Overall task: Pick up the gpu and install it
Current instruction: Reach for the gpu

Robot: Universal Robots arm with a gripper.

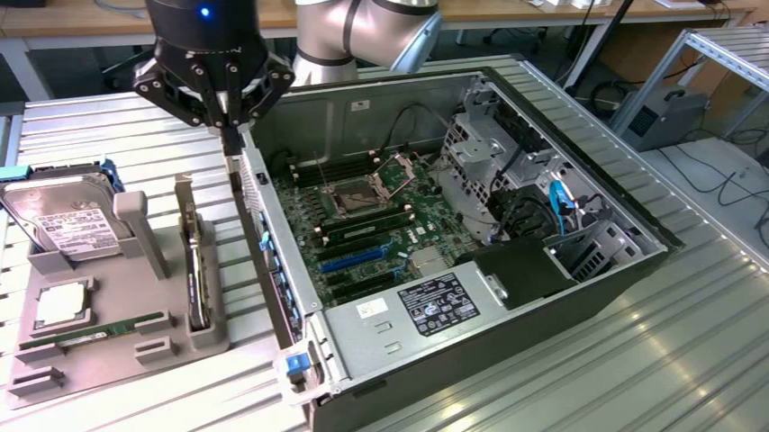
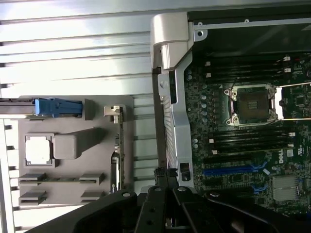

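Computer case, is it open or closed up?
Open. The computer case has no cover on its upward side, so the motherboard inside shows plainly in the exterior view.

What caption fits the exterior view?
Shut claw over edge of open black computer case; thin black expansion card in grey tray.

Silver-grey tubular arm (image 1: 360, 36), rounded joint, black gripper (image 1: 229, 133), blue indicator light (image 1: 204, 13) at twelve o'clock, black linkage fingers (image 2: 154, 206), silver pivot screws (image 2: 127, 194).
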